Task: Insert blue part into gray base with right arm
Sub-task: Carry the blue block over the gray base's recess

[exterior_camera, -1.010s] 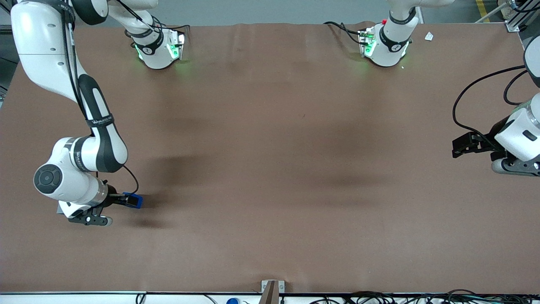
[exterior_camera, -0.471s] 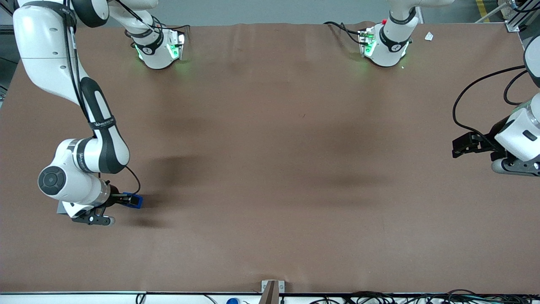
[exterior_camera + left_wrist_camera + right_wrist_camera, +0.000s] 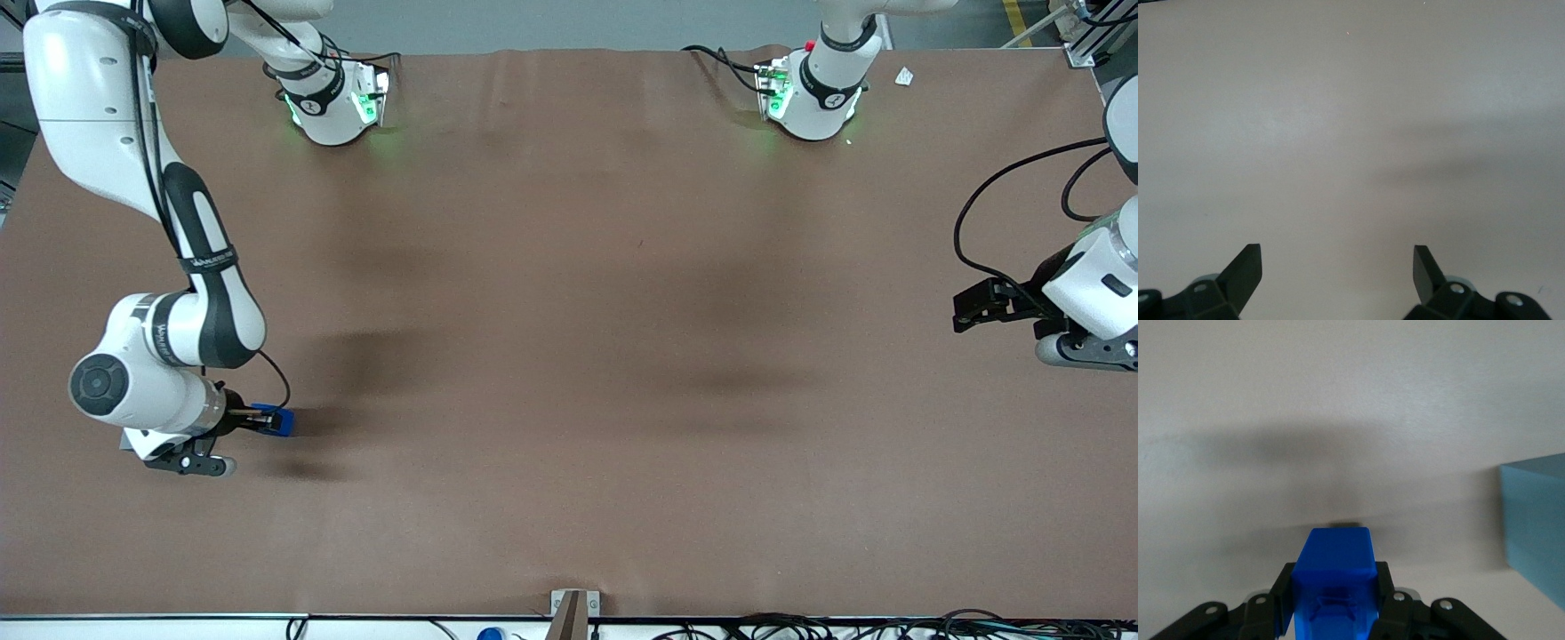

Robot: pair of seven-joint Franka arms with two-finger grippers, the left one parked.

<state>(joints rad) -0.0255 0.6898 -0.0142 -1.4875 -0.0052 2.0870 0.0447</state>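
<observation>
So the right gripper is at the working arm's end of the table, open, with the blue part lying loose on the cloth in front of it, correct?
Not quite. The gripper is at that end, but it is shut on the blue part, not open. The right wrist view shows its fingers against both sides of the part; the front view shows the part at the gripper's tip.

The right arm [image 3: 191, 258] bends low over the table, its gripper [image 3: 267, 420] clamped on the blue part [image 3: 1335, 577].
</observation>
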